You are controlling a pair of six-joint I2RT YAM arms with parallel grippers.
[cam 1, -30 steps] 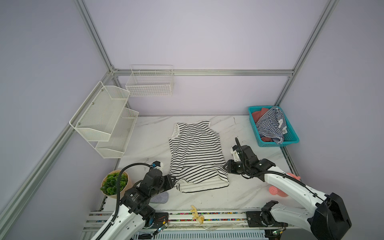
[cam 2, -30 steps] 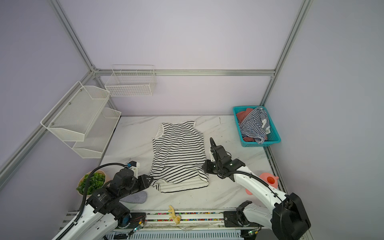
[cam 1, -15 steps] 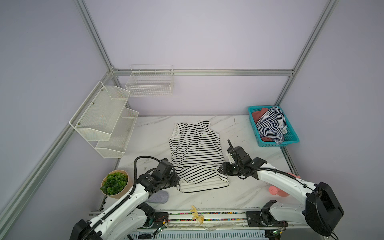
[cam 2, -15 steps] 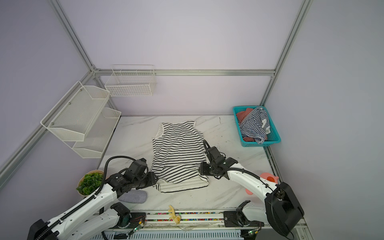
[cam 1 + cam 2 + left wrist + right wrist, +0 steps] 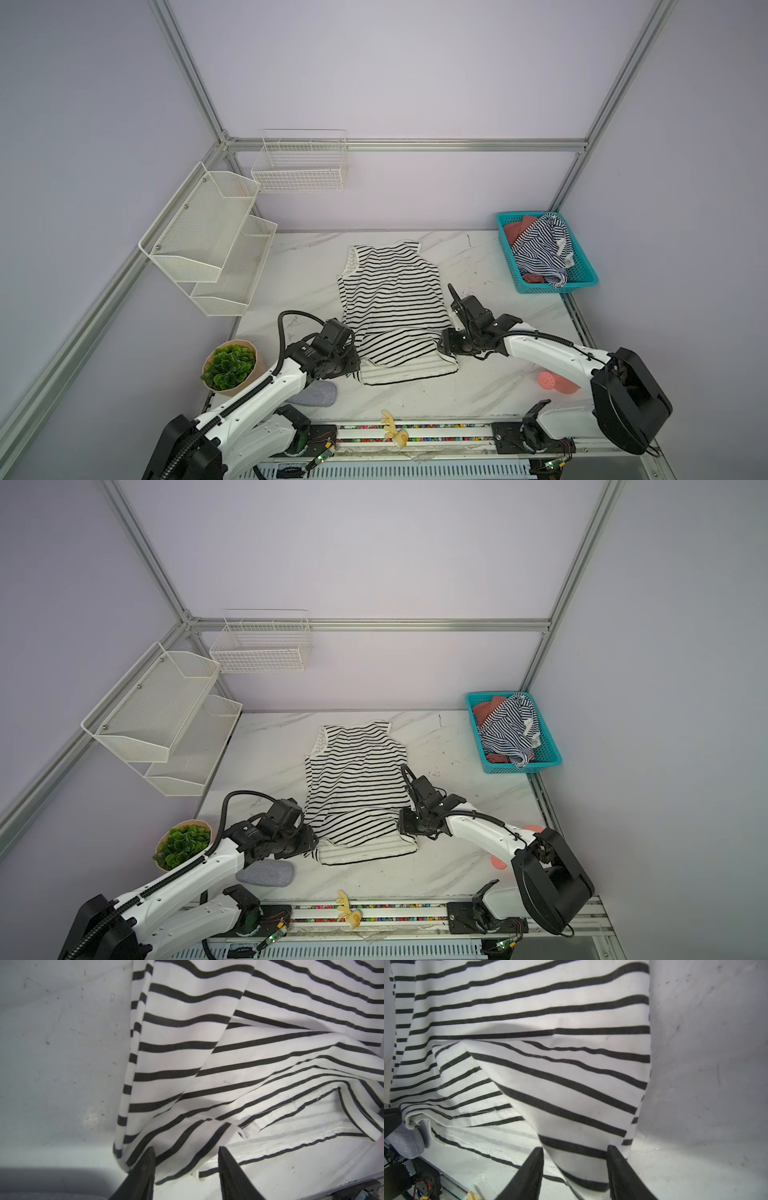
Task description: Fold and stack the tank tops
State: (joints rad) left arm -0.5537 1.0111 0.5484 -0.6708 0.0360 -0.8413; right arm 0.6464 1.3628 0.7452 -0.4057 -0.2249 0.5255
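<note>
White black-striped tank top (image 5: 390, 291), top view: flat mid-table (image 5: 478, 374), near hem bunched. Navy-striped tank top (image 5: 540, 249) in teal basket (image 5: 555, 286).
L wrist: my left gripper (image 5: 186, 1151) apart, hem corner between.
R wrist: my right gripper (image 5: 575, 1148) apart, opp. hem corner between.

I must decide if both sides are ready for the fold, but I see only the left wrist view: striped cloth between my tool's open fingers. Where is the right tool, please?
Observer: The right tool is at the opposite side of the same white tank top, also near the hem.
Operator: Are its fingers apart too?
Observer: Yes. In the right wrist view they stand apart, with the side edge of the cloth between them.
Operator: And where is the other top?
Observer: The navy striped tank top lies crumpled in the teal basket at the far right, not yet folded.
</note>
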